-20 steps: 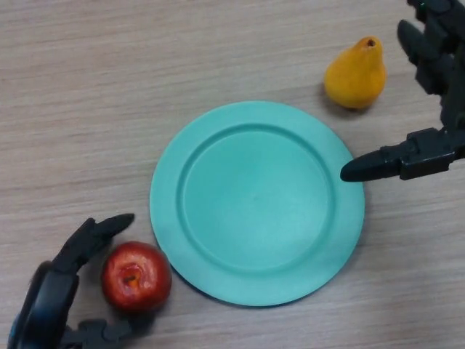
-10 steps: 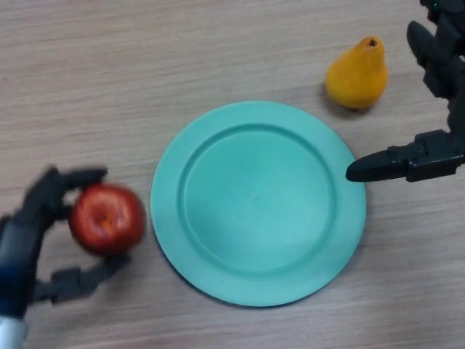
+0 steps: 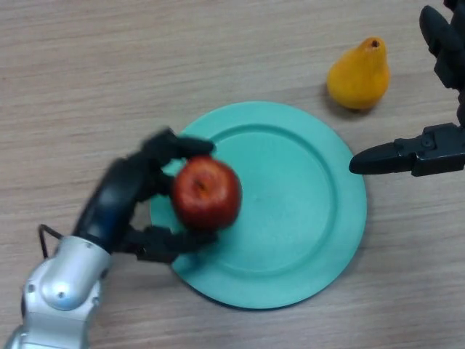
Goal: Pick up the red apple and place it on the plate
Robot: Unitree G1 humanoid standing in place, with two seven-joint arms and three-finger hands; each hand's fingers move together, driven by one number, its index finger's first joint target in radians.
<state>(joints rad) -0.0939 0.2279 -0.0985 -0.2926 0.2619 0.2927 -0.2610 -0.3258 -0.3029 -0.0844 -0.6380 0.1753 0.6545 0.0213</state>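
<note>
My left hand (image 3: 127, 193) is shut on the red apple (image 3: 206, 193), with fingers above it and the thumb below. It holds the apple over the left part of the teal plate (image 3: 305, 211). Whether the apple touches the plate I cannot tell. My right hand (image 3: 429, 149) shows at the right edge, open and empty, its fingers straight, one pointing at the plate's right rim.
A yellow pear (image 3: 357, 74) lies on the wooden table (image 3: 87, 87) beyond the plate's upper right rim, close to my right hand.
My left hand closed on the apple at the lower left, lifted it, and carried it right over the plate's left part. My right hand has stayed in place.
</note>
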